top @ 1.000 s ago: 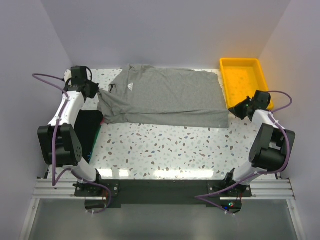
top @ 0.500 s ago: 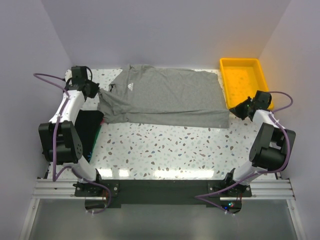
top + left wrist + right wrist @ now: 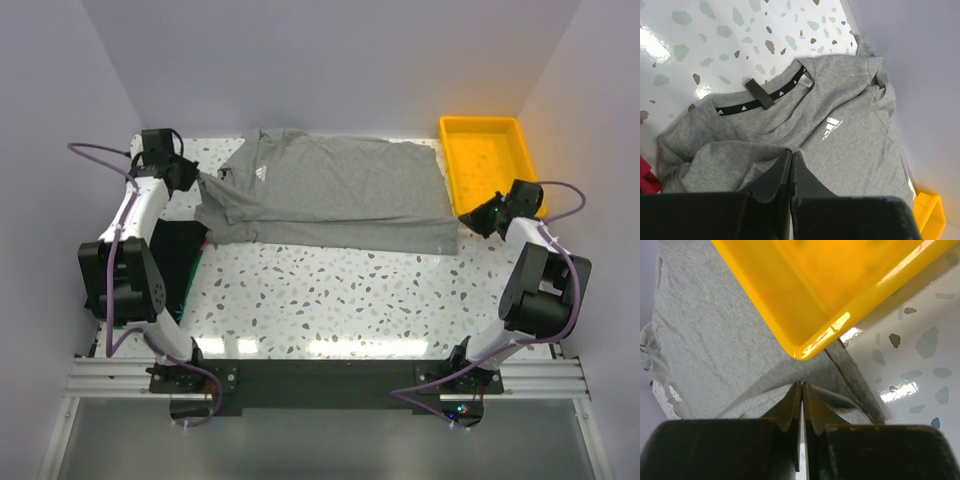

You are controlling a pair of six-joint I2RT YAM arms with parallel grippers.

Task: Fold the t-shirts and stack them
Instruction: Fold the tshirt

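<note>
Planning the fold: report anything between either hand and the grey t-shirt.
Nothing visible: the left hand pinches the grey t-shirt at its collar end, the right hand its hem beside the yellow tray.

Adidas logo [image 3: 832,129] on grey t-shirt [image 3: 860,160]

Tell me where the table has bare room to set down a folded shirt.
The near strip of table is bare, between the grey t-shirt and the black base rail. Crowded: the far half under that shirt, the yellow tray far right, the folded black shirt at left.
</note>
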